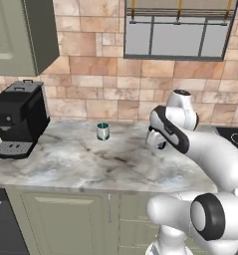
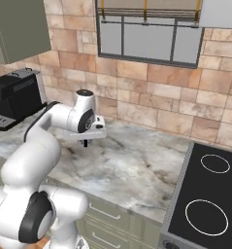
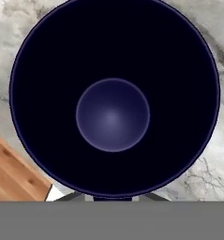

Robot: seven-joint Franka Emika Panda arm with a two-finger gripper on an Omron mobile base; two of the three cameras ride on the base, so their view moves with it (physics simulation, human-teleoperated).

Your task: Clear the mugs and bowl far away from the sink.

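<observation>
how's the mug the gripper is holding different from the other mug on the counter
The held mug is dark navy inside; the counter mug is teal-green. The held mug sits pinched at its handle by the shut gripper, while the counter mug stands free near the coffee machine. Both stay upright.

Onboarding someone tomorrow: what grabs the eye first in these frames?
The hand view looks straight down into the navy mug, its dark inside nearly covering the marble counter. The gripper is shut on that mug's handle. The teal mug stands alone near the wall, right of the black coffee machine.
</observation>
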